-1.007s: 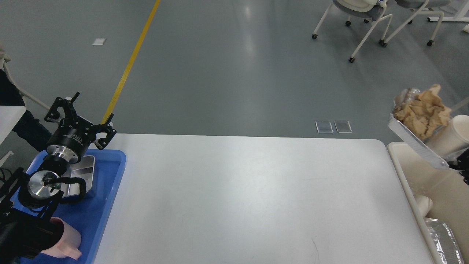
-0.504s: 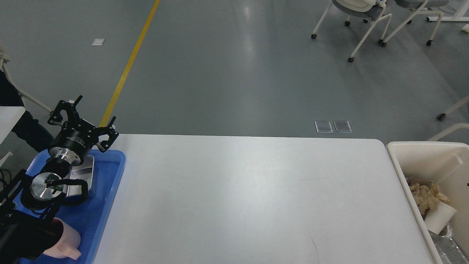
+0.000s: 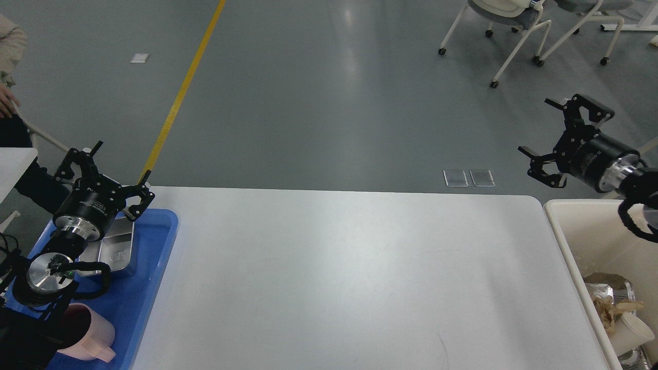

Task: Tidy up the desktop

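The desktop (image 3: 349, 277) is a large white tabletop with rounded corners and nothing lies on it. My left gripper (image 3: 105, 172) is open and empty, held above the far end of a blue tray (image 3: 146, 288) at the left. My right gripper (image 3: 563, 136) is open and empty, raised above the far left corner of a cream-white bin (image 3: 570, 252) at the right. In the bin lie crumpled brown paper (image 3: 611, 308), a white paper cup (image 3: 632, 331) and foil.
A steel box (image 3: 115, 246) and a pink cup (image 3: 87, 334) sit in the blue tray. A yellow floor line (image 3: 180, 97) runs beyond the table. Wheeled chairs (image 3: 514, 31) stand at the far right. A person's arm (image 3: 10, 61) shows at the left edge.
A foil tray of brown paper and a paper cup was tipped over the bin a second ago; they now lie in it. My right gripper has come into view, open. My left gripper shifted slightly left.
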{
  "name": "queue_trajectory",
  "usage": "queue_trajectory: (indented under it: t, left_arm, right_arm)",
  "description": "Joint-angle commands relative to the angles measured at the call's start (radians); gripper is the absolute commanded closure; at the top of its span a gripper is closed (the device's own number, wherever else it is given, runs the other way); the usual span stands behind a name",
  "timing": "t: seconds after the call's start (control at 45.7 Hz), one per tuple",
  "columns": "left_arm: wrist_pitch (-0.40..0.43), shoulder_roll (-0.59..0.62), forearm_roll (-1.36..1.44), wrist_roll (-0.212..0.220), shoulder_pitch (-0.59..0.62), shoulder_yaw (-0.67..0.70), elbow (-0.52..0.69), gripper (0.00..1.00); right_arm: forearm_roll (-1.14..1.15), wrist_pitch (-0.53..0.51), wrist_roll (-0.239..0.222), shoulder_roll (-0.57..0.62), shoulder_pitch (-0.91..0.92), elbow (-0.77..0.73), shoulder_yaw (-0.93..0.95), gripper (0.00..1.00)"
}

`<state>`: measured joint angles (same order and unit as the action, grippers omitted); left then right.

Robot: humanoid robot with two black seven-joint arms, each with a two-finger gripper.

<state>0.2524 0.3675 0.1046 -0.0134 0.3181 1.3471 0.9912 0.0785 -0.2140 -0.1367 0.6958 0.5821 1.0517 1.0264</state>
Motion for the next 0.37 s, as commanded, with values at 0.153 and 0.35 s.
queue_trajectory:
  t: [0.153,0.35]
  left_arm:
    - [0.005,0.002,0.000,0.000,-0.031,0.012,0.018,0.00]
    - [0.021,-0.001,0.000,-0.002,-0.059,0.017,0.053,0.00]
  right_arm:
    - [-0.080,0.096,0.022,-0.390,-0.399,0.315,0.484,0.00]
    - [0.012,0.082,0.118,-0.527,-0.512,0.337,0.511,0.00]
